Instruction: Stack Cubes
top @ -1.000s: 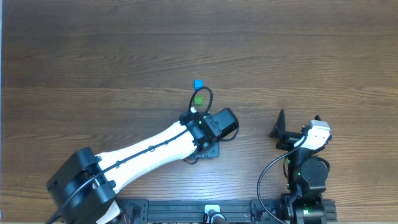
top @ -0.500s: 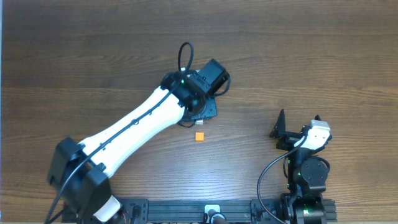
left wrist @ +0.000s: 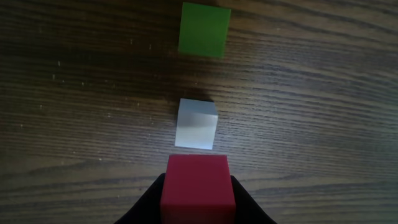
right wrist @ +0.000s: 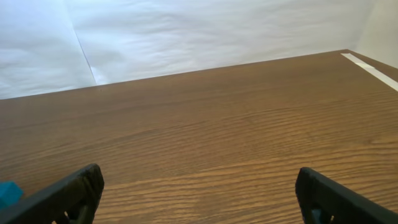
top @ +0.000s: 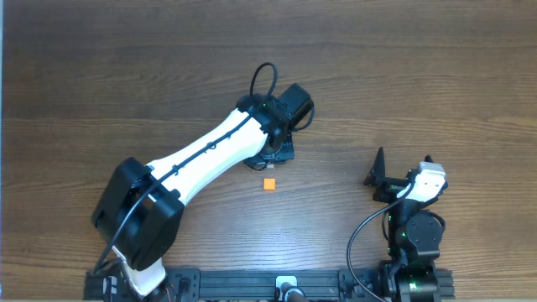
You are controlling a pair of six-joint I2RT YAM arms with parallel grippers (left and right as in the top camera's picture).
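Dark wood-grain surface before a white wall, the left hand gripping a red cube near a grey cube, green cube beyond, orange cube at its six o'clock, right hand spread wide.

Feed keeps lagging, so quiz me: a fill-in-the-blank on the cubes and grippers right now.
The left gripper is ___ on the small red cube.
Two cubes lie on the brown wooden table ahead of the left gripper: the pale whitish cube, nearer, and the ___.
The right gripper is ___ and holds nothing.
Missing: shut; green cube; open.
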